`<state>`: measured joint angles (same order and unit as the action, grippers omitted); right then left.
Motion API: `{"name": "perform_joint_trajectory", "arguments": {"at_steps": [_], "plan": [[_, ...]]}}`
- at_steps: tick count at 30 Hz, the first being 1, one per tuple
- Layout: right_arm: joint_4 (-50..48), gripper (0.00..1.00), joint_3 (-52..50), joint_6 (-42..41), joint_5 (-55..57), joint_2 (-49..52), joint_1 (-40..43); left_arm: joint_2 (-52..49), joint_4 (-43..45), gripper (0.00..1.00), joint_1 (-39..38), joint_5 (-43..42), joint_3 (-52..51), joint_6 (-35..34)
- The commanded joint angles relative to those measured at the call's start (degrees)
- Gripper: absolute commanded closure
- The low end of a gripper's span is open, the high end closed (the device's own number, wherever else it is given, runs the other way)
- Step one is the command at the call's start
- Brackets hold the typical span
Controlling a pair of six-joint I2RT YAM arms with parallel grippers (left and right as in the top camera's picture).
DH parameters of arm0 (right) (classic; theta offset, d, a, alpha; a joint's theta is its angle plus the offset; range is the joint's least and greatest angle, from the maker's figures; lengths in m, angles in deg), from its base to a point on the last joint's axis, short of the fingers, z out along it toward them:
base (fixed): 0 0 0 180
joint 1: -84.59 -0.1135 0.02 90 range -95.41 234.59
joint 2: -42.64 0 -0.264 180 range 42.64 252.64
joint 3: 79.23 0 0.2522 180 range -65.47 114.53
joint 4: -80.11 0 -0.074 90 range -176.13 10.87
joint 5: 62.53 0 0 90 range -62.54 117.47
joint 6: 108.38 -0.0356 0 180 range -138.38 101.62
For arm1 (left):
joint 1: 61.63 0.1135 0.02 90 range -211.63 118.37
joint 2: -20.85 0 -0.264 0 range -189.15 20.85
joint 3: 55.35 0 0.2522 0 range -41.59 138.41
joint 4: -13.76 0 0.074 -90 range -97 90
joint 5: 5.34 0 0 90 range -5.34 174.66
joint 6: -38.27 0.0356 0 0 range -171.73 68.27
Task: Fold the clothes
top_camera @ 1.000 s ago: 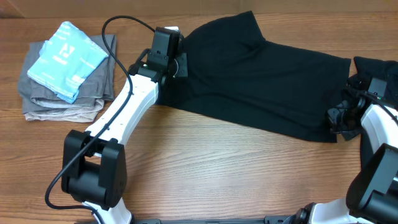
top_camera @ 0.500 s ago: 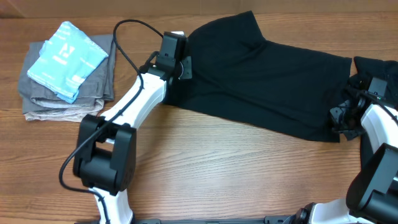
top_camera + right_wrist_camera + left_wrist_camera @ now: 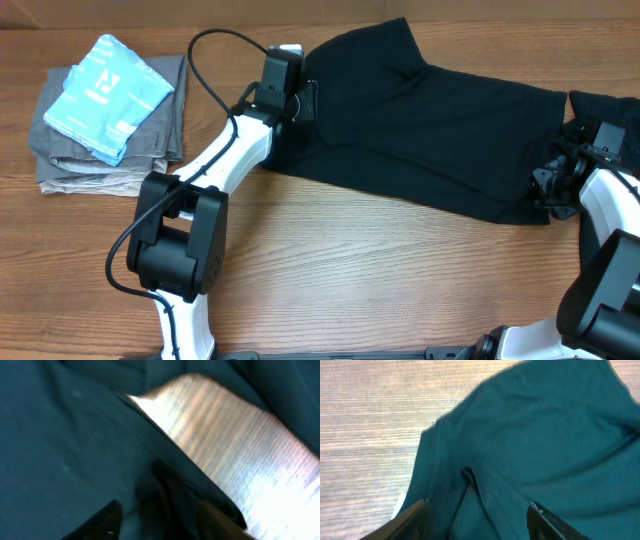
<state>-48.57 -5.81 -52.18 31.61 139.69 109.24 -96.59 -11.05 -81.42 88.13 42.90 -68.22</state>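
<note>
Wooden surface [image 3: 330, 270]: folded pile [image 3: 110, 120] at 9 o'clock looks done; black garment [image 3: 430, 130] at 1 o'clock lies unfolded, left jaws parted above it, right jaws parted at its edge.

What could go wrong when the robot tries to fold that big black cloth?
1. The left gripper stands open over a small wrinkle near the edge of the black cloth; it might pinch only the wrinkle and slip off.
2. By the right gripper the cloth is bunched up, so grabbing there could make a crooked, lumpy fold.
3. The left arm's cable loops close to the folded gray stack; a big swing might snag it.
</note>
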Motion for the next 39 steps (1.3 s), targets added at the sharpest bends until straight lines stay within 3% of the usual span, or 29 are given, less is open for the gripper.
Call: {"name": "perform_joint_trajectory", "arguments": {"at_steps": [1, 3, 4, 5, 6, 7, 11, 13, 16, 25, 35, 39], "plan": [[-1.53, 0.34, 1.95, 4.20, -5.95, 0.46, -0.15, 3.17, -5.16, 0.37, -0.07, -1.11, 5.05, 0.26], [-0.48, 0.29, 5.38, 7.17, -12.74, 0.39, -0.20, 5.16, -9.66, 0.40, -0.04, -1.14, 6.19, 0.22], [0.92, 0.29, 7.82, 8.61, -16.52, 0.37, -0.22, 6.21, -12.04, 0.47, -0.04, -1.16, 6.40, 0.20], [2.43, 0.29, 9.77, 9.29, -18.84, 0.35, -0.28, 6.86, -14.01, 0.58, -0.04, -1.18, 6.40, 0.17], [5.33, 0.29, 12.61, 10.34, -21.38, 0.37, -0.39, 7.32, -16.46, 0.80, -0.04, -1.18, 6.40, -0.42], [7.67, 0.30, 14.53, 10.75, -22.21, 0.37, -0.59, 7.39, -18.71, 0.95, -0.04, -1.18, 6.40, -1.03], [21.29, 0.53, 20.33, 11.98, -22.64, 0.35, -3.28, 5.22, -28.50, 0.96, -0.04, -1.64, 6.25, -3.67], [24.76, 0.74, 19.89, 13.25, -22.49, 0.61, -4.46, 3.61, -30.77, 0.96, -0.07, -2.08, 6.25, -3.72], [26.67, 0.96, 17.55, 13.33, -20.52, 1.03, -6.36, 0.52, -31.78, 0.96, -0.07, -2.25, 6.25, -3.69], [15.21, 0.96, 6.12, 14.69, -19.85, 2.69, -12.11, -6.93, -29.42, 0.96, 1.16, -2.01, 6.25, -5.88], [9.38, 0.96, 4.07, 14.49, -19.17, 8.94, -17.25, -7.85, -28.11, 0.96, 1.77, -1.99, 6.25, -6.71], [6.69, 0.96, 4.07, 13.14, -13.99, 10.25, -17.62, -7.85, -28.11, 0.96, 1.77, -1.99, 6.25, -6.71]]}}
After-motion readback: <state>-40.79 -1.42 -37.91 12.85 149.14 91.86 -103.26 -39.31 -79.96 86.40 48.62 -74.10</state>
